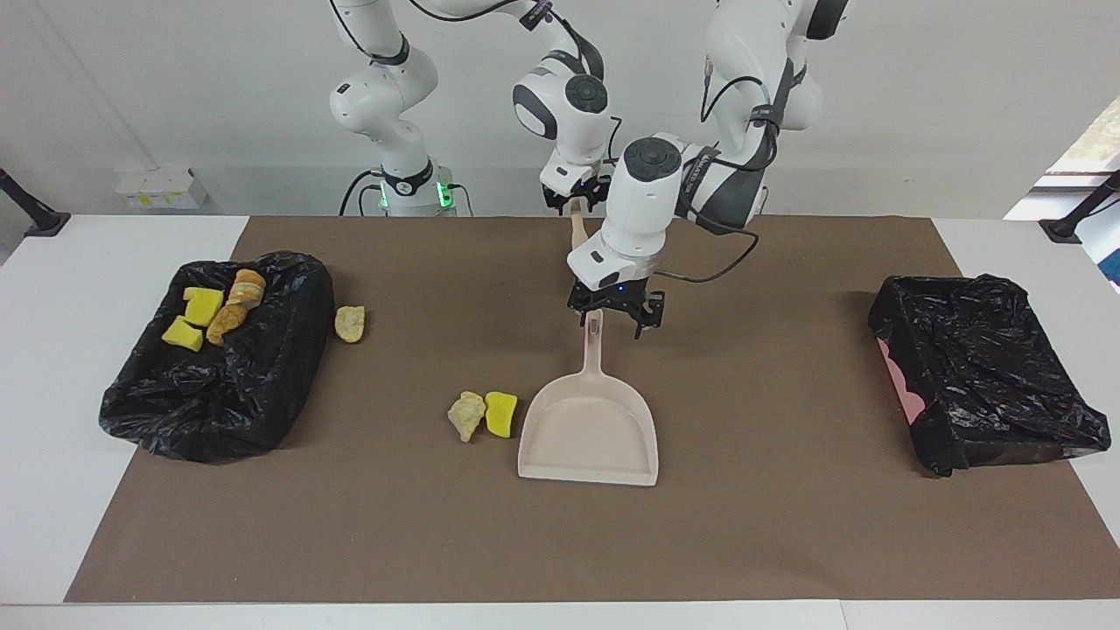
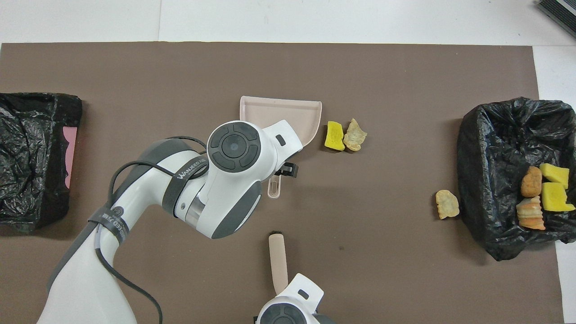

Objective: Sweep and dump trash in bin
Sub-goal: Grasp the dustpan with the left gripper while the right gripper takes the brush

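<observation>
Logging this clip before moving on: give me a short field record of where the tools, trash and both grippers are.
right gripper: closing on brush handle
left gripper: open, over dustpan handle end
loose trash: yellow sponge piece and pale lump beside dustpan; another lump beside bag
trash on bag: four pieces
other bag: at left arm's end

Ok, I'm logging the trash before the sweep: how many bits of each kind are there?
Yellow sponges: 3
Pale lumps: 2
Brown lumps: 2
Total: 7
</observation>
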Available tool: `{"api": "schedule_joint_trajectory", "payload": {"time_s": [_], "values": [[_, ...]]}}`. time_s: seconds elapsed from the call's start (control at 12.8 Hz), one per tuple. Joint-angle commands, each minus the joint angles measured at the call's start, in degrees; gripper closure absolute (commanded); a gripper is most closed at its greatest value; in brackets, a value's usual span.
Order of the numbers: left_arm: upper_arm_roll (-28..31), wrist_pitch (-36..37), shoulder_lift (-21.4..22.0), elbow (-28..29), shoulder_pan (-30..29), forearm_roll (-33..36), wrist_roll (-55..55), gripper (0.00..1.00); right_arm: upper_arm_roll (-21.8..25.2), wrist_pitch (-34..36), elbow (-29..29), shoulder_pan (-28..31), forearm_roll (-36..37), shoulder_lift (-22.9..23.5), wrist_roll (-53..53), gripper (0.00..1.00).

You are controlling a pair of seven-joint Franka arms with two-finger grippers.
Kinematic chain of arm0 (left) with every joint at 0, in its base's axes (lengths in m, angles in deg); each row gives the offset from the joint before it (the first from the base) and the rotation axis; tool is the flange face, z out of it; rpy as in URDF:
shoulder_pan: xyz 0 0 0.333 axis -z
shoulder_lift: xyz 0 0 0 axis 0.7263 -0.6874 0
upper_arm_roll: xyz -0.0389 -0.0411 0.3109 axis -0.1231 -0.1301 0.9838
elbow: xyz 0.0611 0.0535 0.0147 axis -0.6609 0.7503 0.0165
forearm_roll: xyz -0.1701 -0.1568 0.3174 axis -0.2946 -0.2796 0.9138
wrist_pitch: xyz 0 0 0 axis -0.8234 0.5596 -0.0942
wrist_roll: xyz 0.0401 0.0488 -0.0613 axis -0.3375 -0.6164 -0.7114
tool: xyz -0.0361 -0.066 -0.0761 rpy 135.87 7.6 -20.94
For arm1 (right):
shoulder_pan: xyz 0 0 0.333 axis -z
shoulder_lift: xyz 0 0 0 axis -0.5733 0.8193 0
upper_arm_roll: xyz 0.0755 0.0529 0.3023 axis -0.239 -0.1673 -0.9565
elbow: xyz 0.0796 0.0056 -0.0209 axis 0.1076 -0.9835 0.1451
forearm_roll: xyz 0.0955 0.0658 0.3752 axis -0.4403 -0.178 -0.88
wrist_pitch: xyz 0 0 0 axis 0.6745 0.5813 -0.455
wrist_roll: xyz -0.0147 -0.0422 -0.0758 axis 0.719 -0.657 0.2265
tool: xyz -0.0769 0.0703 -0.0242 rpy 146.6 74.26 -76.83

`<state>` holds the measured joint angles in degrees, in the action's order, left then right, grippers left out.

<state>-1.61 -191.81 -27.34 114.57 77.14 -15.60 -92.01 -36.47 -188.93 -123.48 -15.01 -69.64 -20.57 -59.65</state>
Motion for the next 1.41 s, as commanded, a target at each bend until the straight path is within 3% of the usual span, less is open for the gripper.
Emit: {"api": "schedule_joint_trajectory", "payload": {"time_s": [0.0, 0.08, 0.16, 0.55, 0.86, 1.1, 1.33], "values": [[1.0, -2.6, -0.37, 1.24, 0.91, 0.48, -0.88, 0.0, -0.21, -2.09, -0.99, 0.42, -1.5, -0.44, -0.61, 0.72], [1.0, -2.7, -0.46, 1.24, 0.82, 0.48, -0.88, 0.0, -0.21, -2.53, -0.99, 0.42, -2.28, -0.35, -0.52, 0.89], [1.0, -2.96, -0.46, 1.67, 0.91, 0.48, -0.97, 0.0, -0.29, -2.54, -1.08, 0.33, -2.9, -0.35, -0.52, 0.98], [1.18, -6.56, -3.19, 2.64, 2.14, 1.97, -4.75, 0.03, -0.21, -1.75, 0.76, 0.77, -2.99, 1.14, -0.34, 1.0], [1.09, -7.0, -3.36, 3.35, 2.31, 2.06, -5.98, 0.34, 0.32, 7.01, 5.32, 6.9, -2.9, -0.78, 0.62, 1.0], [1.18, -6.91, -3.28, 3.08, 2.23, 2.15, -5.63, 0.8, 0.41, 12.56, 6.48, 14.64, -2.2, -4.47, 2.81, 1.0], [1.01, -6.92, -3.1, 2.12, 1.53, 5.83, -4.23, 0.96, 0.5, 15.73, 6.21, 22.36, 1.99, -6.32, 1.77, 1.0]]}}
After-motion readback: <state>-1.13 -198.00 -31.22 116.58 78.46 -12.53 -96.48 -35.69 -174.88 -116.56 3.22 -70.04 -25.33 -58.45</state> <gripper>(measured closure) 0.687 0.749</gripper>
